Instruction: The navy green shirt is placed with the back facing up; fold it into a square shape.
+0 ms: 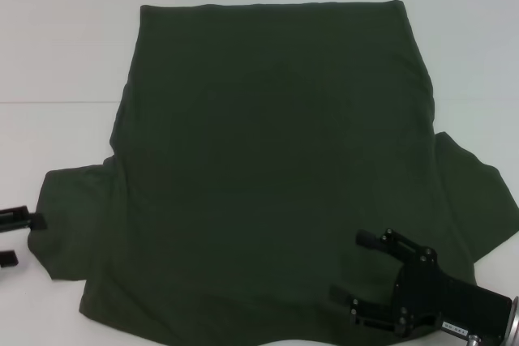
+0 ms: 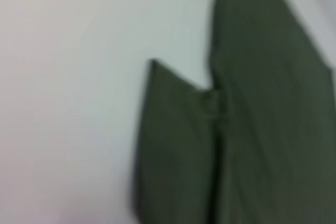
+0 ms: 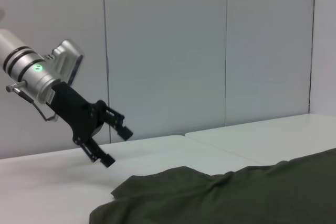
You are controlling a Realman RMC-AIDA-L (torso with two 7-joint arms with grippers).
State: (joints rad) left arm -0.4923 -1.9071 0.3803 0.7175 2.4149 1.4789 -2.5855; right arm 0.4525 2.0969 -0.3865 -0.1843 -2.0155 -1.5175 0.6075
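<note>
The navy green shirt (image 1: 268,160) lies flat on the white table (image 1: 65,38), plain back up, both sleeves spread out. My left gripper (image 1: 23,239) is open at the table's left side, just off the tip of the left sleeve (image 1: 73,216). The right wrist view shows that same left gripper (image 3: 118,148) hovering open above the table beside the sleeve (image 3: 157,192). My right gripper (image 1: 357,273) is open over the shirt's near right corner, with nothing between its fingers. In the left wrist view there is only the shirt (image 2: 262,129) with a sleeve (image 2: 173,145) on the table.
White table shows around the shirt on the left, far side and right. A seam line crosses the table (image 1: 57,103) at the left. Grey wall panels (image 3: 168,51) stand behind the table.
</note>
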